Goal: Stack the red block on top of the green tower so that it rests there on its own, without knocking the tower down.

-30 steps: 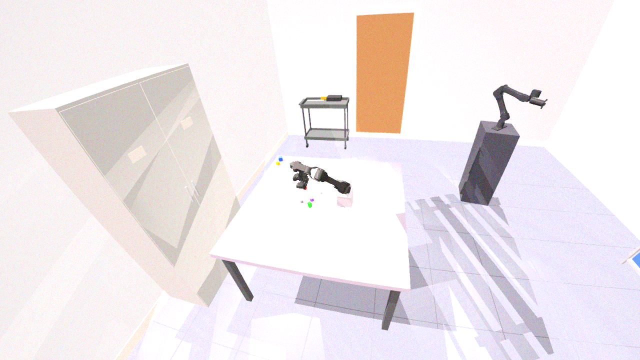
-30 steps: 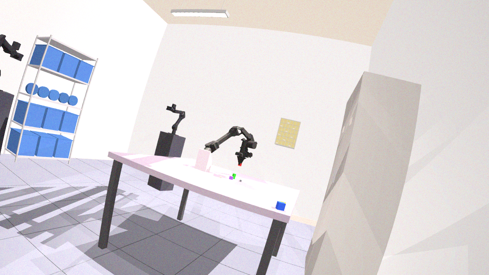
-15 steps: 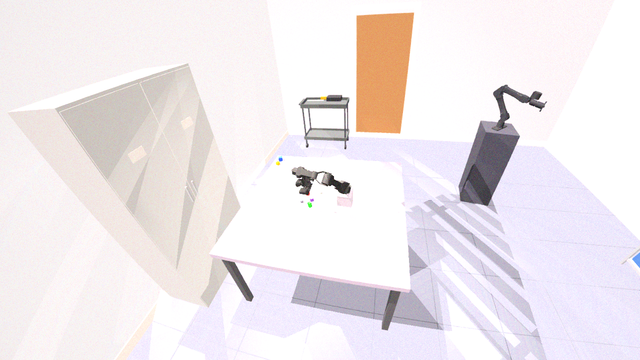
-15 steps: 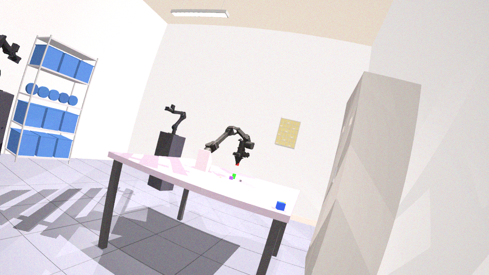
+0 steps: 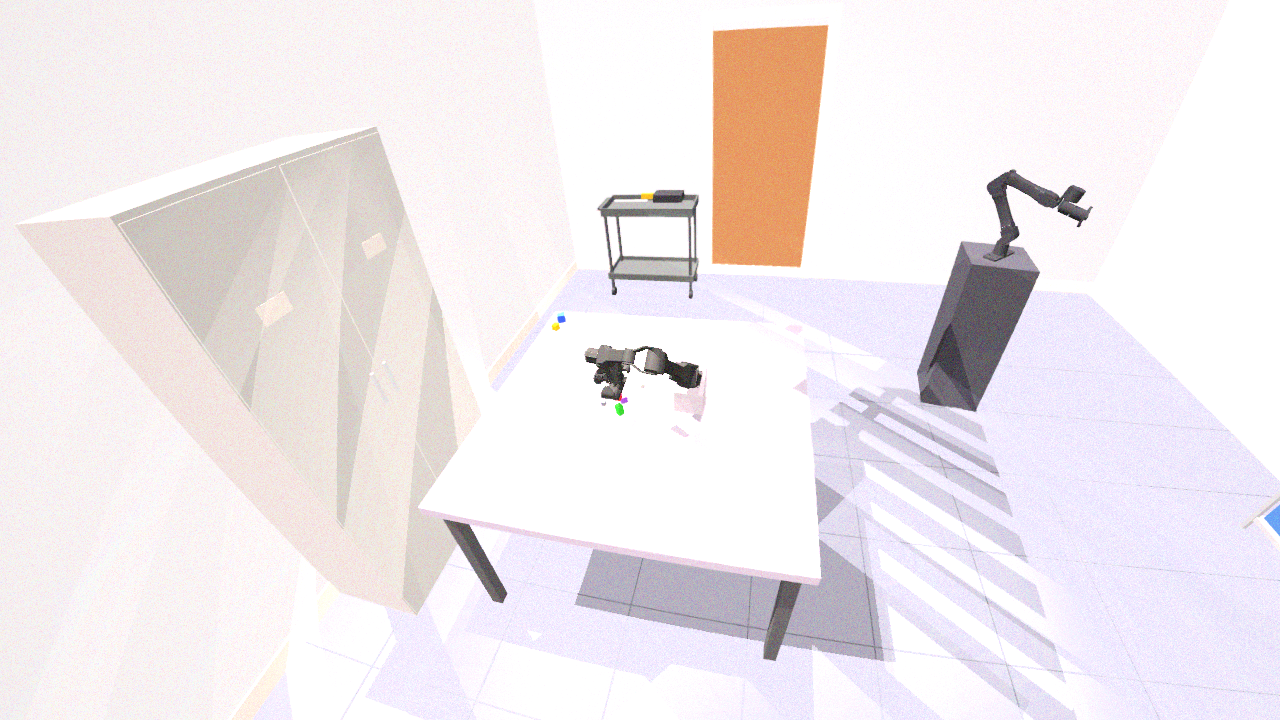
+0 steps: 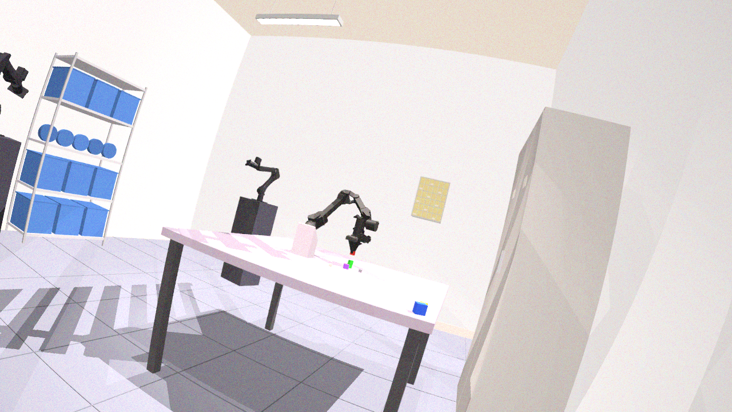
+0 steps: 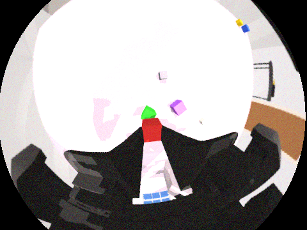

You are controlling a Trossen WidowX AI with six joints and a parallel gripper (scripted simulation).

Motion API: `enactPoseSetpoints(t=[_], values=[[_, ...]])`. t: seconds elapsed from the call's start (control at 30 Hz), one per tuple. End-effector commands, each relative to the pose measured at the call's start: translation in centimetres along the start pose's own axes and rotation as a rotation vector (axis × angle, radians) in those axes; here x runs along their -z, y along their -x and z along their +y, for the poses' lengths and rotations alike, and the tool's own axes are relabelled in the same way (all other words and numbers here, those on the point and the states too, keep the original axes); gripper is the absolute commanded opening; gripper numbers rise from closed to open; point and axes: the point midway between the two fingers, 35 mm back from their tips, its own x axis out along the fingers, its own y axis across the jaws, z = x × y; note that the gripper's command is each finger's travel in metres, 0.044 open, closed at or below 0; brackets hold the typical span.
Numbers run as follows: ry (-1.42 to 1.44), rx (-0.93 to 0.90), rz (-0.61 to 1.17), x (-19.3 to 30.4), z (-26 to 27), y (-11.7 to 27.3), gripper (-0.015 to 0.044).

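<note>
The red block (image 7: 151, 130) (image 6: 352, 253) is held between the fingertips of my gripper (image 7: 152, 132) (image 6: 352, 250), which is shut on it. In the top view only a sliver of red shows below the gripper. The green tower (image 5: 619, 409) (image 6: 350, 264) (image 7: 148, 112) stands upright on the table (image 5: 572, 492) (image 6: 307, 279). In the exterior view the red block is a little above the tower, with a small gap between them. In the wrist view the red block hides the tower's near part, so exact alignment is hard to tell.
A purple block (image 5: 623, 400) (image 6: 346, 266) (image 7: 178, 107) lies close beside the tower. A small grey block (image 5: 603, 402) (image 6: 360, 270) (image 7: 163, 75) lies on its other side. A blue block (image 5: 561, 318) (image 6: 420, 308) (image 7: 245, 28) and yellow block (image 5: 554, 326) (image 7: 239, 22) sit at a far corner.
</note>
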Motion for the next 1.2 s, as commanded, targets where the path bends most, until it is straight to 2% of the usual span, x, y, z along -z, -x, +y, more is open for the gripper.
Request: enactPoseSetpoints(t=[0.0,0.23,1.17], values=[[-0.006,-0.004,-0.003,-0.1,0.0,-0.7,0.0],[-0.006,-0.005,-0.003,-0.1,0.0,-3.2,0.0],[-0.006,-0.005,-0.003,-0.1,0.0,-3.3,0.0]])
